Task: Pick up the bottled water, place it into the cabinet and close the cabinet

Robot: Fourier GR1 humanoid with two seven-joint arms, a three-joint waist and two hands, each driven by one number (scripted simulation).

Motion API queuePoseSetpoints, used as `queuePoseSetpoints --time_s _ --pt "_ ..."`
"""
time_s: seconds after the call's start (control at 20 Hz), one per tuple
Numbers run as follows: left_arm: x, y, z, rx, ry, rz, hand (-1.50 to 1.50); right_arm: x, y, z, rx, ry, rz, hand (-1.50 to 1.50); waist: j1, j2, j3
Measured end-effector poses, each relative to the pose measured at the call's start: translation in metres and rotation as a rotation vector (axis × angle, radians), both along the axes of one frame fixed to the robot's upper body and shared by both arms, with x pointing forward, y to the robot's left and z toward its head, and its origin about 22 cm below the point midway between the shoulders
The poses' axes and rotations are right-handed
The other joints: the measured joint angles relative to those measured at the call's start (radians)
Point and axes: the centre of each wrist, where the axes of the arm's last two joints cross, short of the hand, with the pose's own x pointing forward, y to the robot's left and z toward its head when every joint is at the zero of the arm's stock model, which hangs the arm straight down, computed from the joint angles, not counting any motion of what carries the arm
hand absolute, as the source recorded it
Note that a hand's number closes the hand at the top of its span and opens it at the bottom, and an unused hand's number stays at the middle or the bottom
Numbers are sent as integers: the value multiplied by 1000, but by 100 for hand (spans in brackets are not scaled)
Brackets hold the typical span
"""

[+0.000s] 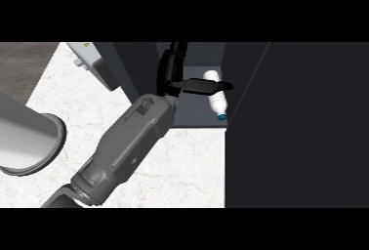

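Observation:
The bottled water (215, 100), white with a blue cap, lies on its side on the cabinet's floor (191, 117), cap toward me. My left hand (175, 83) reaches into the cabinet's opening just left of the bottle. Its fingers (173, 56) point straight away from me and its thumb (209, 86) stretches to the right across the bottle's upper part. The hand is open and nothing is curled round the bottle. The cabinet's dark door (296, 127) stands open at the right. My right hand does not show.
A large grey cylinder-shaped vessel (25, 141) lies at the left edge of the marble counter (191, 168). A light grey boxy appliance (93, 61) stands at the back left, beside the cabinet's left wall (133, 68).

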Motion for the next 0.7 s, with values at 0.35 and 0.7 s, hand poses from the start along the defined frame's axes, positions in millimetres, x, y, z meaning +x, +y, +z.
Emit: queuePoseSetpoints --time_s 0.35,0.7 --pt "-43 -4 -11 -53 4 -62 -150 4 3 0 3 5 -4 -150 19 -3 0" --pt "-98 17 -26 -103 23 -106 -150 11 9 1 14 2 -3 -150 25 -2 0"
